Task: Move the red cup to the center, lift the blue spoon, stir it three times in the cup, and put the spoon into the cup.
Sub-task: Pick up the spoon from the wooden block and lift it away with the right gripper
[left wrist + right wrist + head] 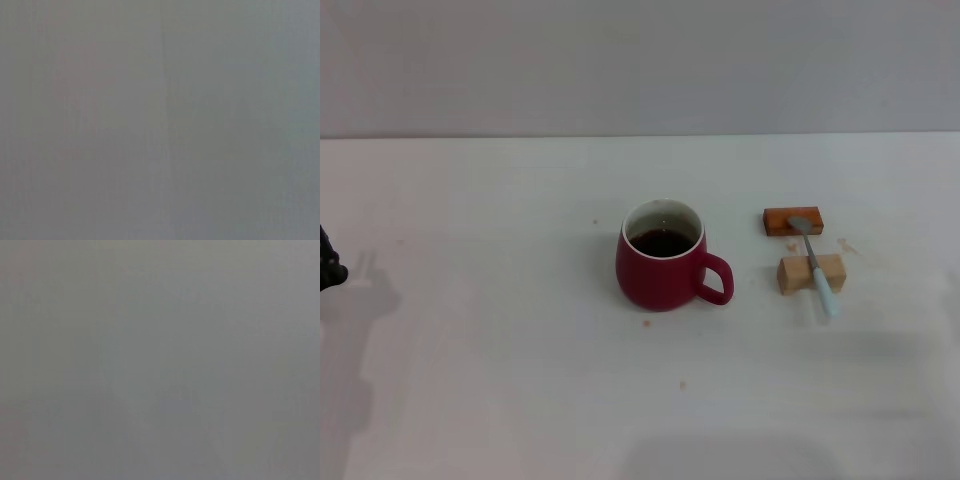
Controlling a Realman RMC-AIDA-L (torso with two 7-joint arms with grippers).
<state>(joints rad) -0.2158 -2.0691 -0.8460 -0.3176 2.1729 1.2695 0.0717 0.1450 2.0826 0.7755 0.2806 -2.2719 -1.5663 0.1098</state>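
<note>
The red cup [663, 257] stands near the middle of the white table, dark liquid inside, its handle pointing right. To its right the blue spoon [816, 264] lies across two wooden blocks, grey bowl on the far one, pale handle reaching toward the front. A dark part of my left gripper [330, 265] shows at the far left edge of the head view, well away from the cup. My right gripper is out of view. Both wrist views show only a plain grey surface.
An orange-brown block [792, 221] and a tan block [811, 273] hold the spoon up off the table [500, 380]. A few small brown specks lie near the cup. A grey wall runs behind the table's far edge.
</note>
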